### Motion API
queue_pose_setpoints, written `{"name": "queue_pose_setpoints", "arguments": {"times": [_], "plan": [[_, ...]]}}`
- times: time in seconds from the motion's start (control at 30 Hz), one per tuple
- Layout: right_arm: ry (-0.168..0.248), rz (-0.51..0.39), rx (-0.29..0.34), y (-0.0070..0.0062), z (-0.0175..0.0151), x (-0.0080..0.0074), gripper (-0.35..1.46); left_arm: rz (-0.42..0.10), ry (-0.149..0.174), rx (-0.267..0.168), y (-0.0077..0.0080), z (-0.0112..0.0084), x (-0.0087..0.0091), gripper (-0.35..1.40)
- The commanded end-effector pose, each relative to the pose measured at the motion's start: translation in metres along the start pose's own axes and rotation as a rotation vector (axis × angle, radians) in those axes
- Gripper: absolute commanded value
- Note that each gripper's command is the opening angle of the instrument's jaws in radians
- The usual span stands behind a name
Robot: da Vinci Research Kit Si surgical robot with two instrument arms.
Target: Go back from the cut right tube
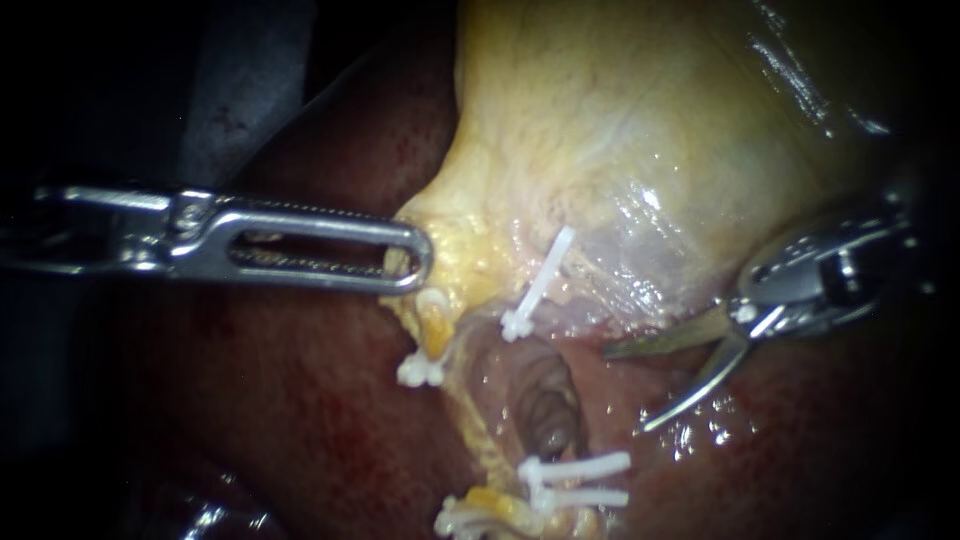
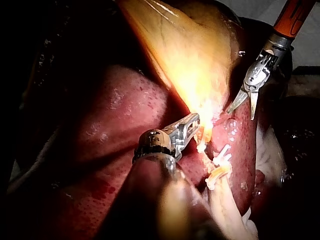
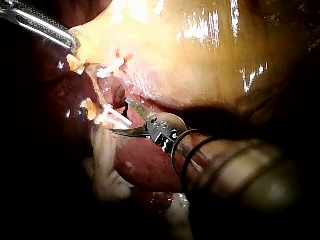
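Left instrument (image 1: pixel 405 262) grips the gallbladder (image 1: pixel 620 140) edge, holding it taut; right instrument (image 1: pixel 628 390), blades open and empty, hangs clear of the clips (image 1: pixel 578 468).

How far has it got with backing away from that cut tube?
Done, it seems: a gap lies open between the upper clip and the lower clips. In hand: the right instrument, blades open, hangs beside that gap, clear of the clips. To do: drawing it farther off, while the left instrument grips the gallbladder.
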State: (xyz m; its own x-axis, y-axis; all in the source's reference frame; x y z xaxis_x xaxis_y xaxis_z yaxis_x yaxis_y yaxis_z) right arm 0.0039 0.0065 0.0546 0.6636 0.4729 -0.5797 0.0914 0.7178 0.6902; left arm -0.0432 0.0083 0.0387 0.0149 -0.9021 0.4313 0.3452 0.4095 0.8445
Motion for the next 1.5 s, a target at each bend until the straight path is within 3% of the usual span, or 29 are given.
{"name": "queue_pose_setpoints", "arguments": {"times": [0.03,0.3,0.83,0.97,1.5], "plan": [[0.008,-0.010,-0.007,0.0000,-0.0009,0.0001,0.79,0.000,0.000,-0.001,0.0000,0.0000,0.0000,-0.35],[0.047,-0.067,-0.047,-0.0003,-0.0038,0.0010,0.83,0.001,0.001,0.001,0.0001,0.0002,0.0001,-0.35],[0.072,-0.106,-0.066,-0.0001,-0.0041,0.0014,0.83,0.010,0.007,0.010,0.0002,0.0016,0.0017,-0.35],[0.074,-0.106,-0.067,-0.0001,-0.0041,0.0014,0.83,0.017,0.011,0.016,0.0003,0.0026,0.0029,-0.35],[0.074,-0.106,-0.068,-0.0002,-0.0040,0.0012,0.79,0.060,0.086,0.015,0.0015,0.0072,0.0083,-0.35]]}}
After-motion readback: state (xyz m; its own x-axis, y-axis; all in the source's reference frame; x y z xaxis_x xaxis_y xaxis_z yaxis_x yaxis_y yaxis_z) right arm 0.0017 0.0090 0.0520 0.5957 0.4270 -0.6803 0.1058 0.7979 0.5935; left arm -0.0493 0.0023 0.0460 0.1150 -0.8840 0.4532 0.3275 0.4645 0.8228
